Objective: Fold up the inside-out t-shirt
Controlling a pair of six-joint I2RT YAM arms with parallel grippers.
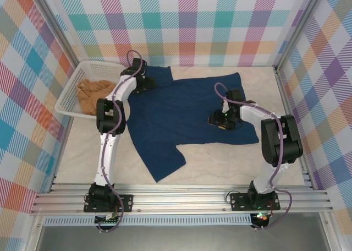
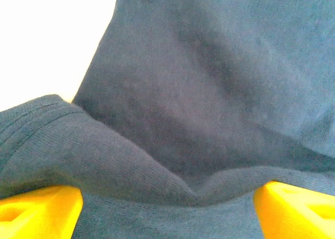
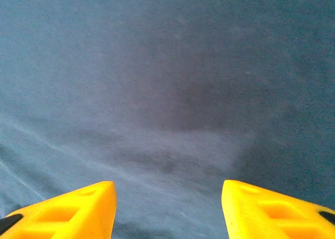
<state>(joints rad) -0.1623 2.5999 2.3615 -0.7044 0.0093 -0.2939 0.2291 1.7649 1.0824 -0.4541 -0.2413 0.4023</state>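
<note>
The inside-out t-shirt, dark navy, lies spread across the middle of the table with one sleeve pointing toward the near edge. My left gripper is at the shirt's far-left corner. In the left wrist view this gripper is open, its yellow fingers wide apart, and a raised fold of the shirt runs across the gap. My right gripper is low over the shirt's right half. Seen from the right wrist, it is open, with flat navy cloth under it and nothing held.
A white basket stands at the far left and holds a tan-orange garment. Checked walls close in the table on three sides. A metal rail runs along the near edge by the arm bases.
</note>
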